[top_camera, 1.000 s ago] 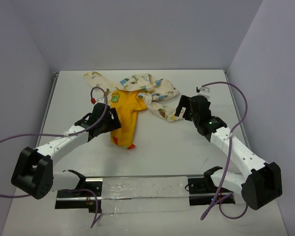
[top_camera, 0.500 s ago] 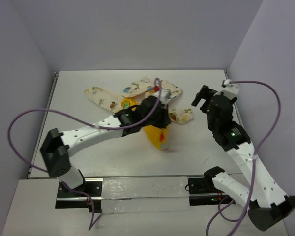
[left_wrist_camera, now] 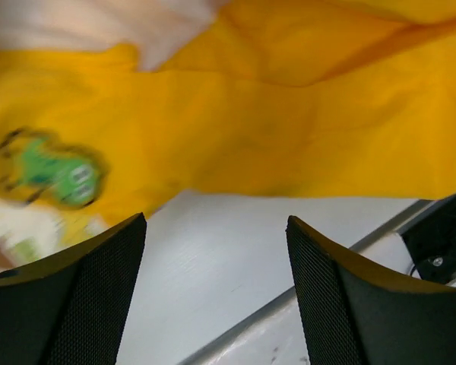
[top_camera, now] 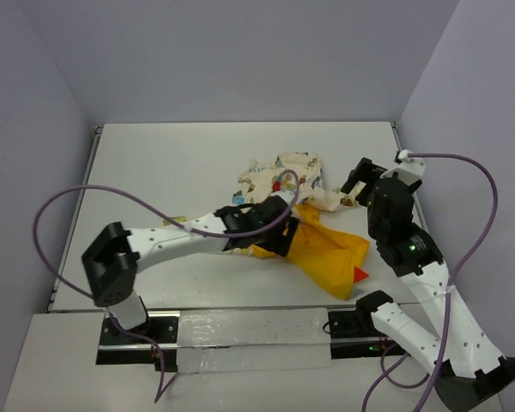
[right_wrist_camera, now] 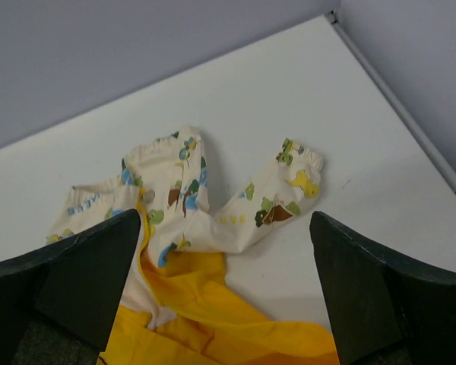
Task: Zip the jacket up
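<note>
The jacket (top_camera: pixel 326 253) lies crumpled right of the table's middle. Its yellow part spreads toward the near right with a red tip (top_camera: pixel 358 275), and its cream cartoon-print part (top_camera: pixel 279 176) lies farther back. My left gripper (top_camera: pixel 283 239) reaches across to the yellow cloth's near-left edge. In the left wrist view it (left_wrist_camera: pixel 216 289) is open and empty over bare table, with yellow cloth (left_wrist_camera: pixel 289 129) and the green patch (left_wrist_camera: pixel 53 171) just beyond the fingertips. My right gripper (top_camera: pixel 358 176) hovers open above the jacket's right side. In its own view it (right_wrist_camera: pixel 228 289) is wide open over the cream sleeves (right_wrist_camera: pixel 281 198) and yellow cloth (right_wrist_camera: pixel 213 319).
The table's raised right rim (right_wrist_camera: pixel 399 106) runs close to the right gripper. A purple cable (top_camera: pixel 77 206) loops off the left arm over the table's left half. A metal rail (top_camera: pixel 240 330) runs along the near edge, seen also in the left wrist view (left_wrist_camera: pixel 349 251).
The left arm swept right and nearer, and the jacket moved with it from centre-left to right of the middle, its yellow part now spread near right. The right arm rose and pulled back.
</note>
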`<state>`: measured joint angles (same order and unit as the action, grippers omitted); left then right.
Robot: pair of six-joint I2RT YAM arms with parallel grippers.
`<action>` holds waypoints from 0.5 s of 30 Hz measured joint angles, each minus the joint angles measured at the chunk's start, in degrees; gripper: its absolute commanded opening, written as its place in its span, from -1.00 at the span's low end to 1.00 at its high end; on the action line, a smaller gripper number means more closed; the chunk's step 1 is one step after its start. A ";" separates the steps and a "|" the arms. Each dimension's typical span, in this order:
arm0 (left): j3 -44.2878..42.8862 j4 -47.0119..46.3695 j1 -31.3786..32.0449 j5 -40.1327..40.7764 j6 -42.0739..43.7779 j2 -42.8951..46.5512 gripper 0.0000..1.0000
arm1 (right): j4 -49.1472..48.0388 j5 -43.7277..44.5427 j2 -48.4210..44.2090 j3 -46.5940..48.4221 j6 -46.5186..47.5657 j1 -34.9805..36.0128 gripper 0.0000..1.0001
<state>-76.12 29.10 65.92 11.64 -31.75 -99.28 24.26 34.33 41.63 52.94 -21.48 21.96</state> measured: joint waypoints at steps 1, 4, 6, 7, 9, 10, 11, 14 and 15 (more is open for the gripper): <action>2.86 -1.06 -1.65 -0.11 -0.94 3.07 0.53 | 0.12 -1.13 0.62 -0.76 -0.11 0.00 1.00; 12.23 -5.35 -8.29 -0.54 -4.99 13.42 0.67 | 0.31 -6.06 2.96 -2.14 -0.08 -0.06 1.00; 16.00 -7.75 -12.25 -0.33 -8.19 17.66 0.85 | 0.33 -10.36 4.94 -2.48 0.25 -0.09 1.00; 17.13 -8.81 -13.32 -0.15 -9.70 18.51 0.93 | 0.16 -12.31 6.05 -2.49 0.78 -0.09 1.00; 18.69 -10.37 -14.91 0.46 -12.44 19.19 0.98 | 0.26 -15.99 9.05 -2.16 2.01 0.04 1.00; 18.82 -10.65 -15.23 1.02 -13.55 18.60 0.98 | 0.77 -17.64 11.35 -1.68 2.79 0.23 1.00; 18.39 -10.73 -15.25 1.80 -14.59 17.12 0.98 | 1.56 -19.24 15.18 -0.25 3.86 0.71 1.00; 16.17 -10.08 -15.22 3.80 -16.08 11.32 0.97 | 2.45 -21.44 24.55 4.24 6.29 2.19 1.00; 14.84 -8.92 -15.22 4.72 -16.55 8.92 0.95 | 3.35 -21.59 28.26 5.73 7.03 3.06 1.00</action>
<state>-61.28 20.18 50.70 16.36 -48.30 -90.36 27.61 12.74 69.89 58.67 -14.45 25.02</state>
